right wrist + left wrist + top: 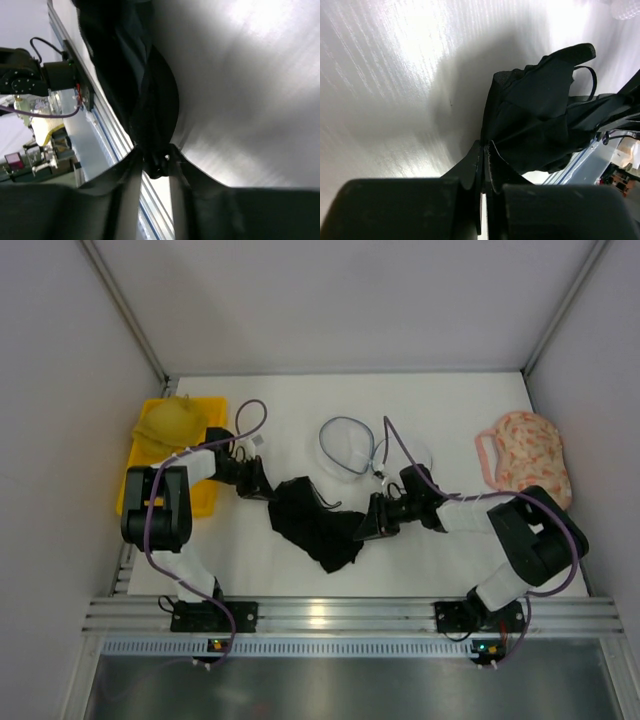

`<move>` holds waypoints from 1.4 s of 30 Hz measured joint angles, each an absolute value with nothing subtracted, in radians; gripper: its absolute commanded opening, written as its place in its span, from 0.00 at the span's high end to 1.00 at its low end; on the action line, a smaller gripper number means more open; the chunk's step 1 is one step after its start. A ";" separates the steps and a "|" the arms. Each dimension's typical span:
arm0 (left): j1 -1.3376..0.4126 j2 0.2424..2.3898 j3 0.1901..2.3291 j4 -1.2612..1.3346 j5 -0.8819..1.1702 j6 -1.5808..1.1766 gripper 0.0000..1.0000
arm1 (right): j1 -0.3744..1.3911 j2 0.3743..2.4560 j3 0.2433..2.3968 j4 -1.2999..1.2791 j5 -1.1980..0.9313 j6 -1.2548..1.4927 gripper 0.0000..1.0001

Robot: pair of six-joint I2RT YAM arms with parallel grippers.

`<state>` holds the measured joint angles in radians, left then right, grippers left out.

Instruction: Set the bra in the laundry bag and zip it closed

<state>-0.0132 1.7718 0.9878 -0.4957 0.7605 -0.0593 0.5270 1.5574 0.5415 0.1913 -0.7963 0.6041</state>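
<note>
We see the black bra crumpled on the white table between both arms. Our left gripper has its jaws clamped on the bra's left edge, our right gripper on its right edge. The mesh laundry bag lies just behind

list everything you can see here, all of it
black bra: 1, black, crumpled at the table's middle, between both grippers
laundry bag: 1, see-through white mesh with dark rims, lying open behind the black bra
mustard-yellow bra: 1, in the tray
yellow tray: 1, table's left edge
pink floral bra: 1, far right
table: 1, white
left gripper: 1, black, shut on the black bra's left end
right gripper: 1, black, pinching the black bra's right end
</note>
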 measured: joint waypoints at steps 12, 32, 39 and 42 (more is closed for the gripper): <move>-0.064 1.422 0.938 -0.492 0.729 -0.057 1.00 | 0.543 1.571 0.578 0.281 -0.845 0.714 1.00; -0.701 1.470 0.871 -0.281 0.488 -0.131 1.00 | 0.459 1.600 0.604 0.326 -0.887 0.746 0.62; -0.714 1.548 0.871 -0.208 0.491 -0.163 1.00 | 0.416 1.591 0.574 0.318 -0.915 0.760 0.29; -0.714 1.549 0.871 -0.195 0.495 -0.171 1.00 | 0.413 1.591 0.563 0.340 -0.911 0.799 0.24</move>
<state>-0.7143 1.5494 0.8715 -0.1951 0.4950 -0.1711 0.4133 1.5909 0.5629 0.3405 -0.9108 0.7990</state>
